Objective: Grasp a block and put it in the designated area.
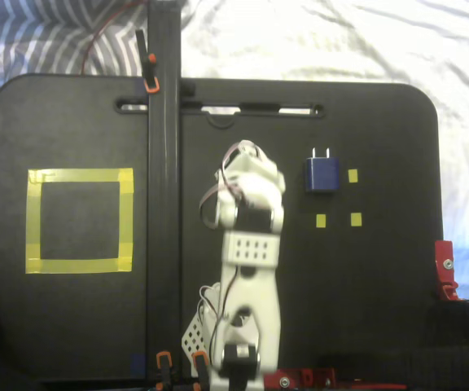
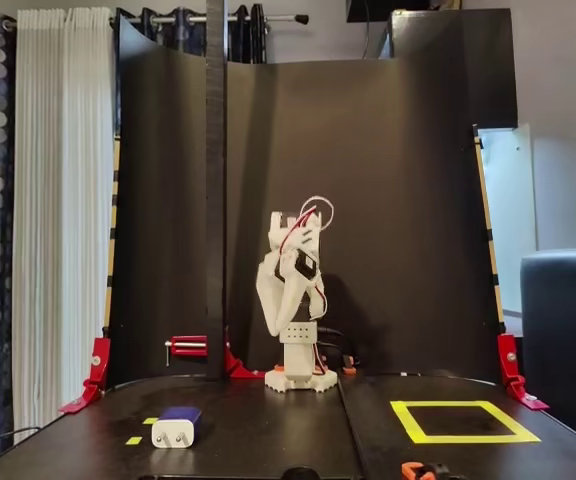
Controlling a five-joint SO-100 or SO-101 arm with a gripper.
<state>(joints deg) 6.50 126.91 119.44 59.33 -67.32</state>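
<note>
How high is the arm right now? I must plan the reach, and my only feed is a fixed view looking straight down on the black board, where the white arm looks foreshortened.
Observer: In a fixed view from table level, the white arm stands folded upright, high above the black board. Only its base meets the surface.
Operator: Does the small dark blue boxy plug adapter lie flat, or is it tipped?
Observer: The dark blue plug adapter lies flat on the board. Its pronged end is a white face turned toward that camera, and it sits well below and apart from the arm.
</note>
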